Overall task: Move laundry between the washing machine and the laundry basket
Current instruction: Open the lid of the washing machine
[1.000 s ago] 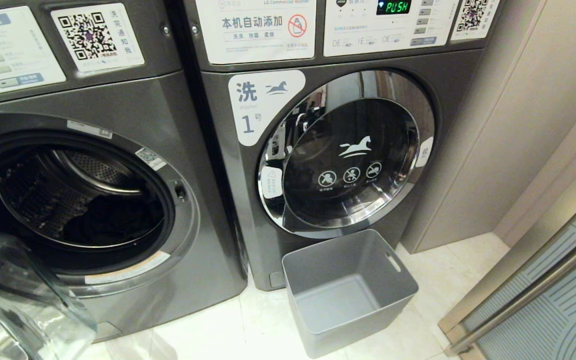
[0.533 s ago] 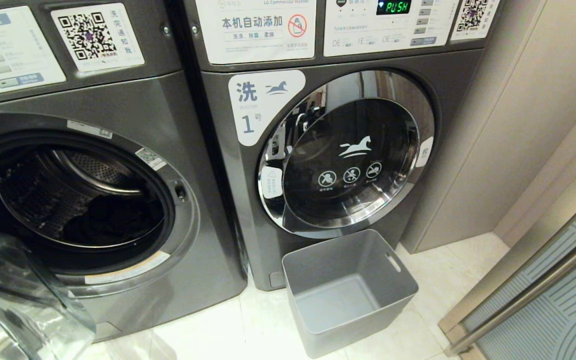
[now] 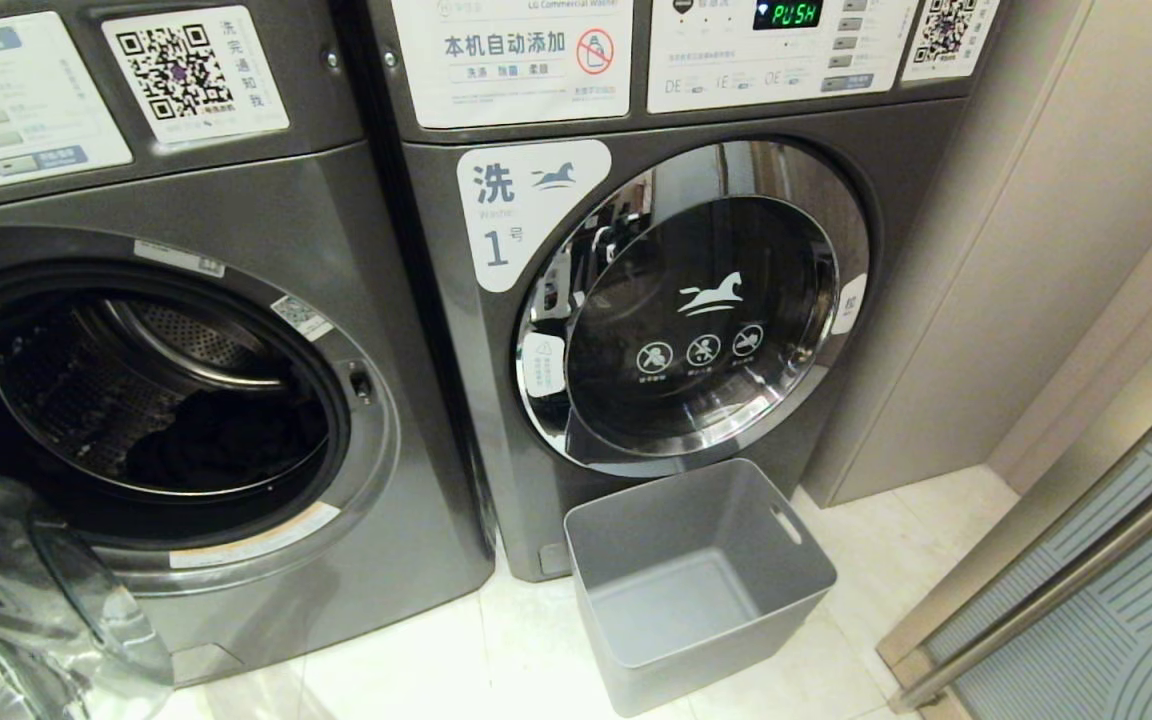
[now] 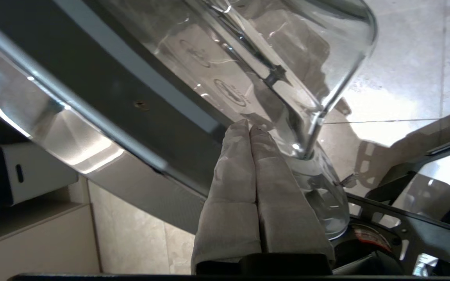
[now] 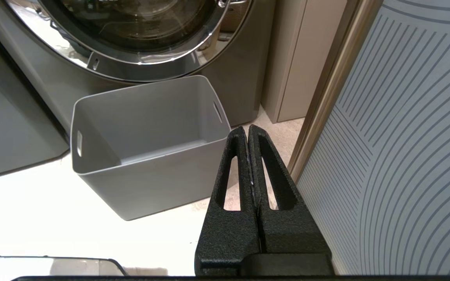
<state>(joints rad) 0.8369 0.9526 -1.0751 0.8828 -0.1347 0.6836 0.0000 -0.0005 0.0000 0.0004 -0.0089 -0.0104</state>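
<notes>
The left washing machine (image 3: 236, 200) stands open, with dark laundry (image 3: 226, 440) low in its drum. Its glass door (image 3: 26, 590) is swung out at the lower left. The empty grey laundry basket (image 3: 676, 510) sits on the floor below the right machine. My left gripper (image 4: 249, 127), with cloth-covered fingers, is shut and empty; its tips lie against the door's dark inner ring (image 4: 104, 78), beside the glass bowl (image 4: 287, 50). My right gripper (image 5: 247, 130) is shut and empty, held low, right of the basket (image 5: 150, 113). Neither gripper shows in the head view.
The right machine's round door (image 3: 696, 310) is closed directly above the basket. A beige cabinet wall (image 3: 1036, 250) and a metal-framed striped panel (image 3: 1086, 600) close in the right side. Pale tiled floor (image 3: 456, 650) lies between the machines and the basket.
The left machine's open glass door has swung a little further out, toward the lower left of the head view. Basket, laundry and right arm have kept still.
</notes>
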